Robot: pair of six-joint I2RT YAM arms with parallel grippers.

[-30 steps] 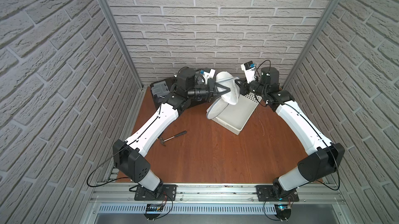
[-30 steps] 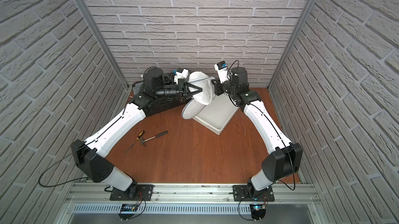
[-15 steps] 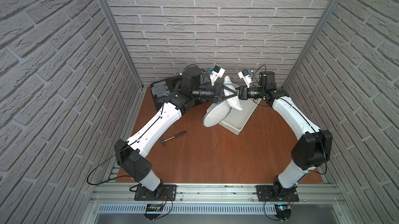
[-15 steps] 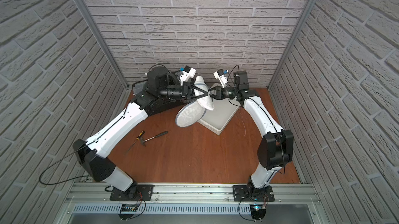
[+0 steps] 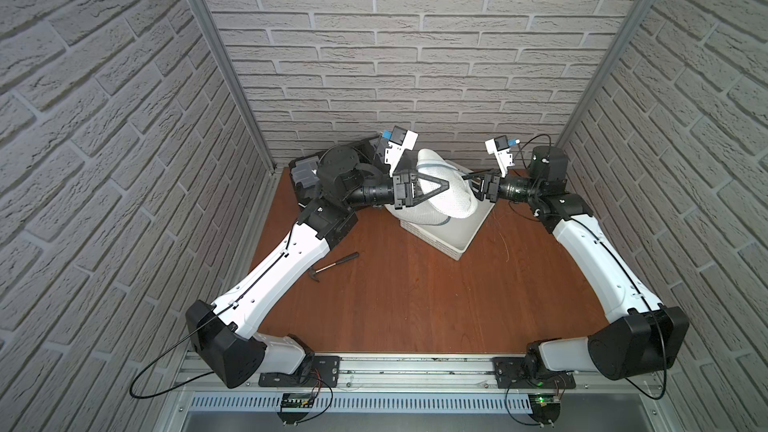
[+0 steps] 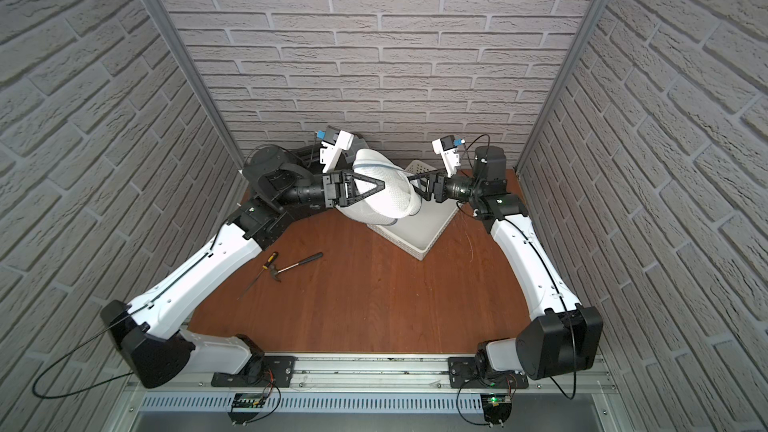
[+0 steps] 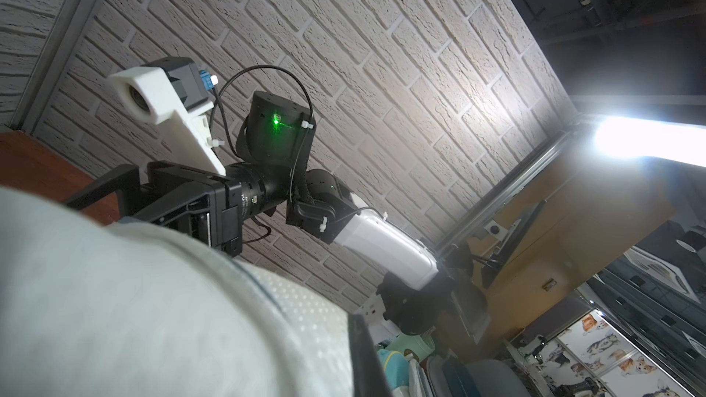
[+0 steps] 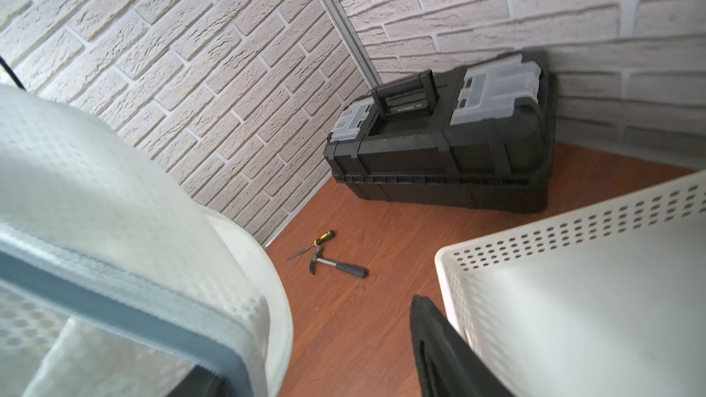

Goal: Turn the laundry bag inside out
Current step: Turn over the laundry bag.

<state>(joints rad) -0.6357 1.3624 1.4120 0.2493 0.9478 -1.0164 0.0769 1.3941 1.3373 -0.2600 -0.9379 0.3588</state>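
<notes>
nearest, the table (image 5: 415, 305) carries one hammer (image 5: 334, 267) and, just beside its head, one screwdriver (image 6: 269, 260). further back stands one basket (image 5: 428, 240). over the basket's far side hangs the one bag (image 5: 436, 205), clear of the table, between the two grippers. the left gripper (image 5: 448, 186) is closed. its tips pinch the mesh on the bag's upper face, and it alone carries the bag. the right gripper (image 5: 471, 188) stands with jaws well apart at the bag's opposite edge. in the right wrist view bare table shows between one finger and the bag, and the other finger is hidden under fabric, so i judge it grips nothing. farthest, in the back left corner, sits one toolbox (image 8: 439, 154), lid shut.

progress, as a judgement: the bag is picked up and bulges into a rounded lump. its grey trim (image 8: 114, 311) runs across the side near the right gripper, which looks like a turn begun but not finished. which face of the mesh is outward cannot be told. left to do: the right gripper needs a hold at the trim, the rest of the mesh must pass through the opening, and the bag must be set down.

count: two grippers, one bag, one basket, one hammer, one screwdriver, one toolbox.
</notes>
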